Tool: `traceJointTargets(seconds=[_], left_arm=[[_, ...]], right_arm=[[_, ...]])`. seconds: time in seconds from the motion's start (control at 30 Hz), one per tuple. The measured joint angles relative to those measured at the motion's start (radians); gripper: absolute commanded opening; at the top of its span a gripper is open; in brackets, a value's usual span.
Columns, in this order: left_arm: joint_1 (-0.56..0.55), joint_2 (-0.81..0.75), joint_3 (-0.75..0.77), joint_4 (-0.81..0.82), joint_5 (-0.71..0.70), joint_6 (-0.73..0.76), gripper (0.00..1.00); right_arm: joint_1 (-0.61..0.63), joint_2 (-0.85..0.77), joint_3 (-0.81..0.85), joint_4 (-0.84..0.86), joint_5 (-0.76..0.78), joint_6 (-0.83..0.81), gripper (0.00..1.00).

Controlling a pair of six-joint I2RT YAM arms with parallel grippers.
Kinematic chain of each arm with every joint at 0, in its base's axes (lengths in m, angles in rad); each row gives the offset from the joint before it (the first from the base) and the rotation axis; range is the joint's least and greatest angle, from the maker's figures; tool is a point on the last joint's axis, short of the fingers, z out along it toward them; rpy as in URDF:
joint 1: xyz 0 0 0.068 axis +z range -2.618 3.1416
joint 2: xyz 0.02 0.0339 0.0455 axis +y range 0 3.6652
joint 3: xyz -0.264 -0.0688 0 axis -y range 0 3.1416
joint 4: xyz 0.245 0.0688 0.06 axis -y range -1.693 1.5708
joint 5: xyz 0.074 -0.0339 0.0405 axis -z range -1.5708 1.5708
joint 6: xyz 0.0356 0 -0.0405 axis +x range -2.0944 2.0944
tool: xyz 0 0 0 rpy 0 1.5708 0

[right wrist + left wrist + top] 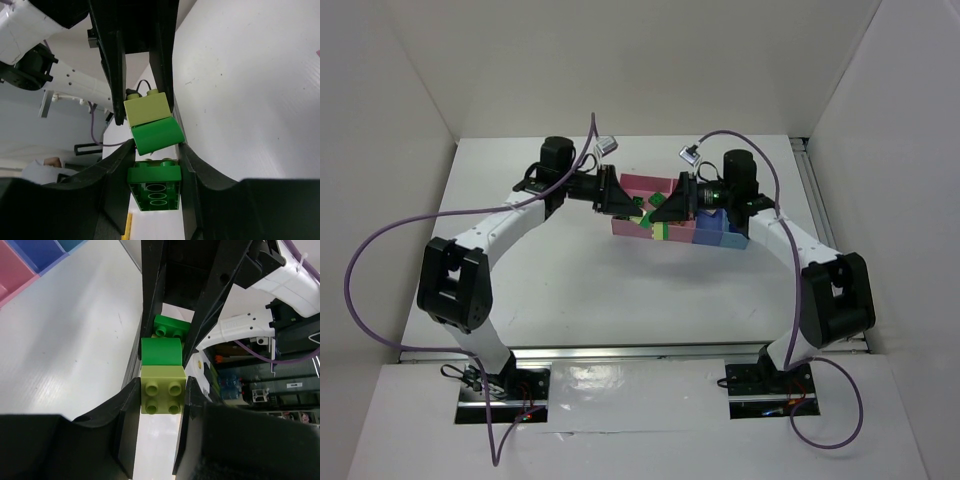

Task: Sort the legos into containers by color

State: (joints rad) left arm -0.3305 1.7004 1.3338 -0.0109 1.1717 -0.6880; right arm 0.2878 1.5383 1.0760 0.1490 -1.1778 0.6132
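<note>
Stack location: three joined legos hang in the air over the pink end of the containers [642, 183], clear of the bin floors, held between the two arms.

Grip state:
- The left gripper [161, 390] has its fingers clamped on the lime brick [161, 396], pads flat on two opposite side faces.
- The right gripper [156, 152] has its fingers closed on the dark green brick [154, 187] at the other end, both pads touching its sides.
- The curved green piece [161, 351] sits between the two bricks and is held by neither gripper.

Step in hand, as judged: separating the stack so each colour can go to its own bin.

Hazards:
1. Uncontrolled seam. The curved green piece may stay with either brick, so the wrong colour could travel to a bin.
2. Sudden release. A hard pull that snaps the stud joint can flick a brick out of the pads, dropping it into the wrong compartment or beyond the containers onto the table [570, 290].
3. Off-axis pull. Twisting instead of pulling straight can rotate a brick within the pads and loosen the hold.
</note>
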Motion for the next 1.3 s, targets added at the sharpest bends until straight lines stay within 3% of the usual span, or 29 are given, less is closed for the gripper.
traceJointTargets(seconds=[0.4,0.63,1.03,1.3], left_arm=[[-0.008,0.04,0.014,-0.015,-0.038,0.0,0.0],[-0.009,0.09,0.095,-0.236,-0.117,0.142,0.0],[-0.009,0.093,-0.18,-0.519,-0.575,0.29,0.0],[-0.032,0.099,-0.185,-0.589,-0.893,0.281,0.0]], right_arm=[[-0.079,-0.002,-0.021,-0.122,0.084,-0.063,0.12],[-0.1,-0.002,-0.023,-0.264,0.172,-0.146,0.12],[-0.035,0.002,-0.024,-0.504,0.501,-0.294,0.12],[0.124,0.032,-0.023,-0.61,0.793,-0.331,0.13]])
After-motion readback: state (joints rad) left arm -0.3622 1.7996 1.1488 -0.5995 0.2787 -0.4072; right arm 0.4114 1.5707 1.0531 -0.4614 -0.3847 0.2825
